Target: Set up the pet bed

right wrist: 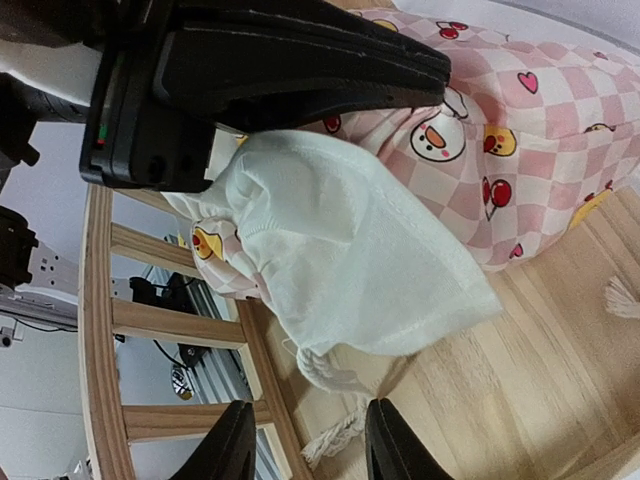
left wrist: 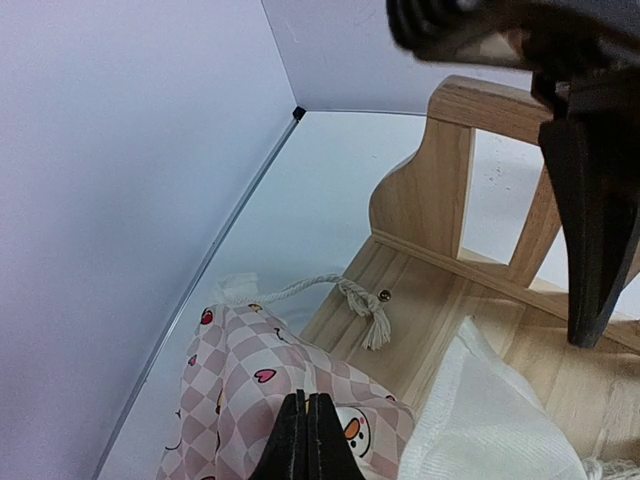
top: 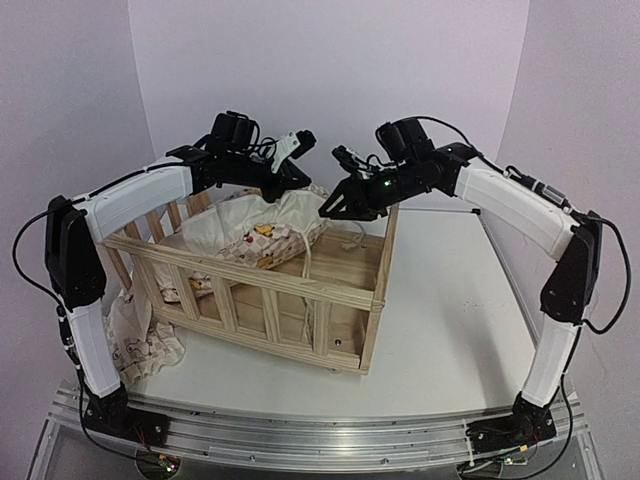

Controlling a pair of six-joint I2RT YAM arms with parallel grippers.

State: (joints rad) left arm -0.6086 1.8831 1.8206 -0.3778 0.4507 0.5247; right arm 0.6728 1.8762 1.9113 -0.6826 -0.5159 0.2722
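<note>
The pet bed's pine frame (top: 270,300) with slatted rails stands mid-table. The cushion (top: 262,238), pink-white checks with ducks and a cream ruffle, lies bunched at the frame's far end. My left gripper (top: 284,188) is shut on a fold of the checked fabric (left wrist: 250,370) and holds it up; its fingertips (left wrist: 307,440) pinch the cloth. My right gripper (top: 332,207) is open and empty, hovering over the cushion's ruffle (right wrist: 340,250) inside the frame. Its fingers (right wrist: 240,445) straddle a tie string (right wrist: 335,440) near a side rail (right wrist: 130,320). Another tie string (left wrist: 365,300) lies on the frame's floor.
A second printed cream cloth (top: 140,338) hangs outside the frame's left end, near the left arm's base. White walls close in behind and to the left (left wrist: 120,200). The left gripper's body (right wrist: 280,70) sits just beside the right gripper.
</note>
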